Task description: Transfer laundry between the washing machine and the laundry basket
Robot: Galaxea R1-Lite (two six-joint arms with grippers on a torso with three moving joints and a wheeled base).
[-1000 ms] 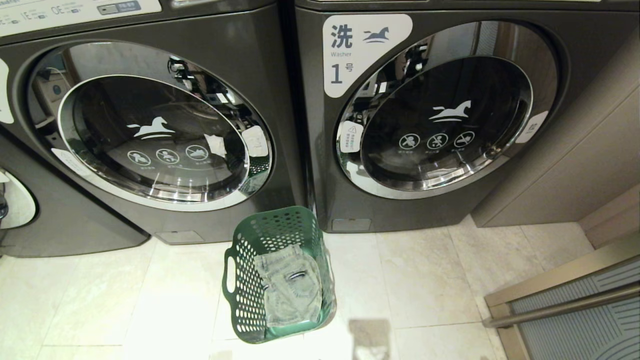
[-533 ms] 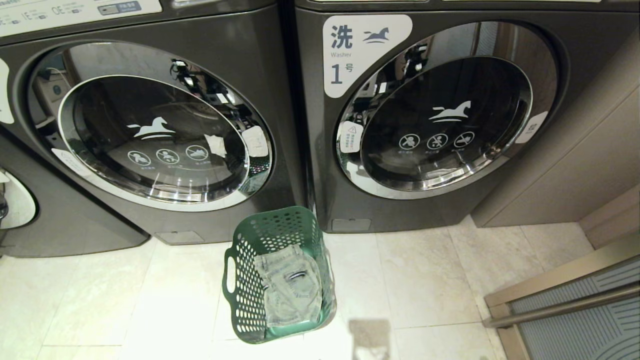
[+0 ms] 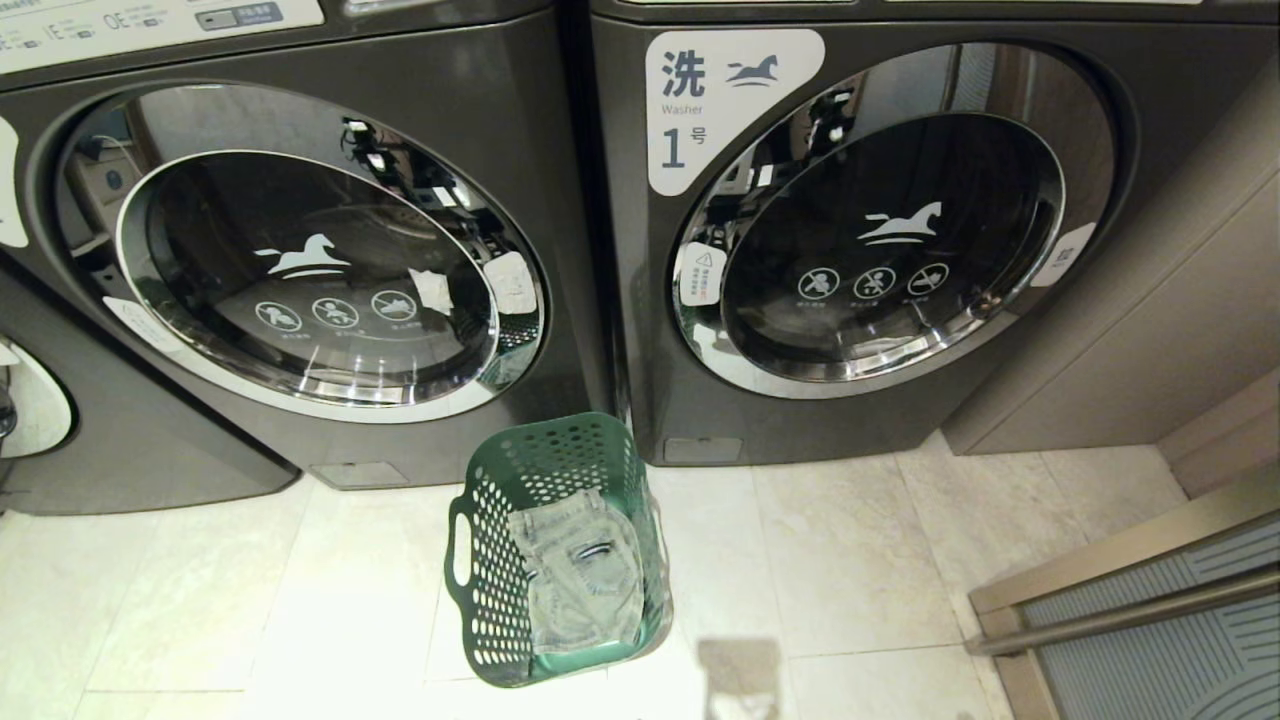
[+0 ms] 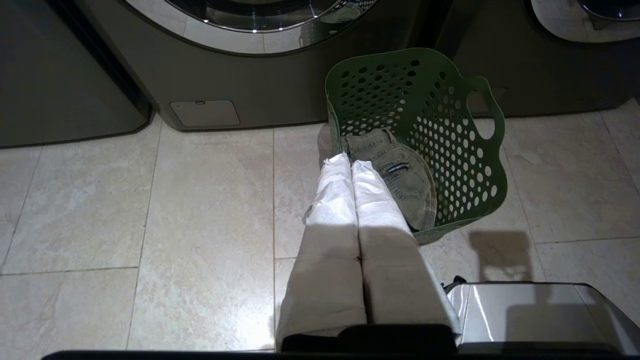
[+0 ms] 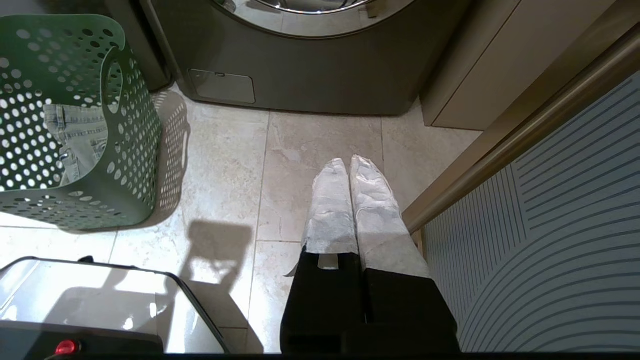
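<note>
Left gripper (image 4: 351, 162): white-wrapped fingers (image 4: 334, 200) pressed together, nothing between them, tips poised short of the near rim of the laundry basket (image 4: 452, 150), over the floor tiles (image 4: 200, 210). Right gripper (image 5: 349, 164): fingers likewise closed flat against each other and empty, held over bare tile well to the side of the laundry basket (image 5: 130, 150), close to a brass-coloured door rail (image 5: 510, 145) and a ribbed grey panel (image 5: 560, 240). Laundry basket (image 3: 500, 600): green, perforated with round holes, oval handle slot in each long wall, upright on the floor directly before the seam between two dark grey front-loaders. Laundry (image 3: 578, 580): pale grey-green denim-like garment with stitched seams and a pocket, crumpled flat on the floor of the basket, wholly inside its walls, touched by neither gripper; same garment seen through the holes from the right wrist (image 5: 75, 140) and past the left fingers (image 4: 400, 172). Washing machine (image 3: 300, 270): behind the basket and to its left, chrome-ringed round glass door closed, white horse logo on the glass. Second machine (image 3: 880, 230): behind the basket and to its right, tagged "1 Washer" (image 3: 715, 100), door also closed. Beige cabinet side (image 3: 1150, 320): beyond that second machine, farther from the basket. Glossy base cover of the robot (image 4: 525, 312): on the near side of the basket, at the lower edge of both wrist views.
</note>
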